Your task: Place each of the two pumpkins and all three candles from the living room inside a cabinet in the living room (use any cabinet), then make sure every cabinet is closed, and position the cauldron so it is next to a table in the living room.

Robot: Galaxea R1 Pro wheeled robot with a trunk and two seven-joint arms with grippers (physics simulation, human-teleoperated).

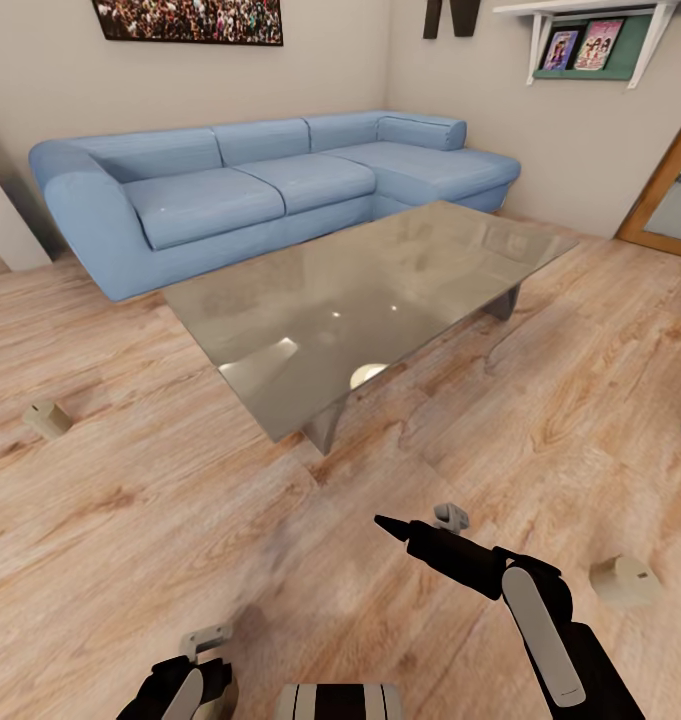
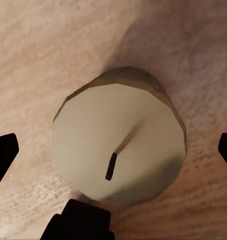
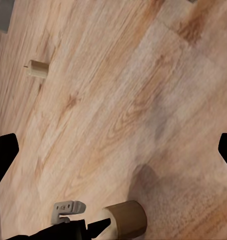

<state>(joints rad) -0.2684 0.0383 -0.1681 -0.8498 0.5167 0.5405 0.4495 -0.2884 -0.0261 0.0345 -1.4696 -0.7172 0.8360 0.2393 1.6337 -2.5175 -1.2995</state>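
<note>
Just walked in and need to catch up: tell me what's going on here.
A two-armed robot is working in a living room, over a wooden floor beside a glass coffee table and a blue sofa. Its left gripper hovers directly above one candle, fingers spread wide on either side, not closed on it. The right gripper is open, holding nothing. Two more candles lie on the floor, one at the left, one at the right.
</note>
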